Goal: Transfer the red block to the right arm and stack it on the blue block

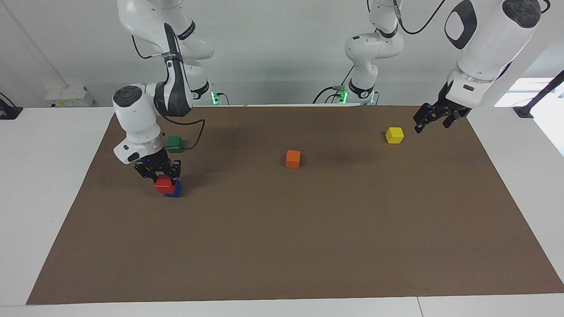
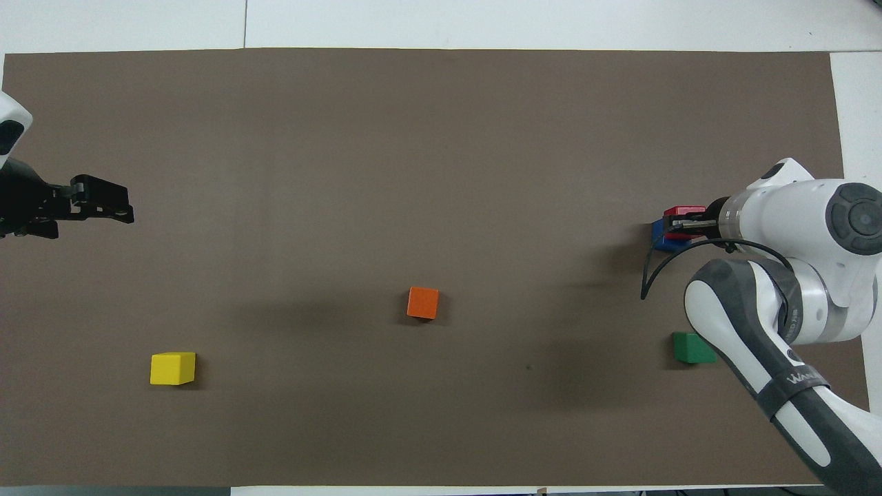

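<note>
The red block (image 1: 164, 183) sits on top of the blue block (image 1: 175, 189), toward the right arm's end of the table. It is not lined up exactly with the block under it: in the facing view a corner and one side of the blue block show beside and below the red one, and in the overhead view (image 2: 683, 211) the blue block (image 2: 661, 234) also sticks out from under it. The right gripper (image 1: 159, 172) points down over this small stack, with one finger on each side of the red block, and it seems to hold the block between them; whether it still presses or has already loosened a little, I cannot tell. The right arm (image 1: 136, 121) bends down to it from its base, and a thin black cable (image 1: 196, 136) loops from the arm toward the gripper. The green block (image 1: 175, 143) lies on the brown mat (image 1: 308, 229) nearer to the robots than the stack, partly hidden by the arm. The orange block (image 1: 292, 159) is near the middle of the mat. The yellow block (image 1: 394, 135) lies toward the left arm's end. The left gripper (image 1: 434, 118) waits high in the air, well away from the yellow block, with its fingers apart and nothing between them.
</note>
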You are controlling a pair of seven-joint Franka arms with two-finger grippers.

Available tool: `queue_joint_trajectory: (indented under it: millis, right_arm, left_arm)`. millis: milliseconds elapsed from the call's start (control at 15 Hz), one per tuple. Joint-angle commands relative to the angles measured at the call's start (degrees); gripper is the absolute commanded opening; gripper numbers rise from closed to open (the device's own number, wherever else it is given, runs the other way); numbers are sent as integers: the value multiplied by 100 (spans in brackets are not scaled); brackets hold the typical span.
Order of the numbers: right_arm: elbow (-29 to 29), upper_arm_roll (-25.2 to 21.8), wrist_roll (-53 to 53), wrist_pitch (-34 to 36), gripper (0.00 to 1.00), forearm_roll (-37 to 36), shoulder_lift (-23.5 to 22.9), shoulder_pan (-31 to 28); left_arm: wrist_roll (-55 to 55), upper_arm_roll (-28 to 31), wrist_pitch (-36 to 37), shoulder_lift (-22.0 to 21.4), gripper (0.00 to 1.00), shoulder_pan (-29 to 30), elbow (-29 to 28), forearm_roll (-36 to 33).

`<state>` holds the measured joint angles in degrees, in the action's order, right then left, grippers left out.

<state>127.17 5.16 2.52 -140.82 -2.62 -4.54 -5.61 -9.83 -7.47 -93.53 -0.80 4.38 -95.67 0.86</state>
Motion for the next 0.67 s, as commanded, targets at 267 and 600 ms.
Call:
queue_joint_trajectory:
  millis: [267, 600]
  right_arm:
    - [-173, 29, -77, 527, 100, 130, 146, -80]
    - [-973, 11, -120, 1836, 100, 121, 321, -54]
  left_arm:
    - [69, 62, -43, -8, 100, -60, -31, 81]
    - [60, 62, -61, -8, 100, -60, -13, 89]
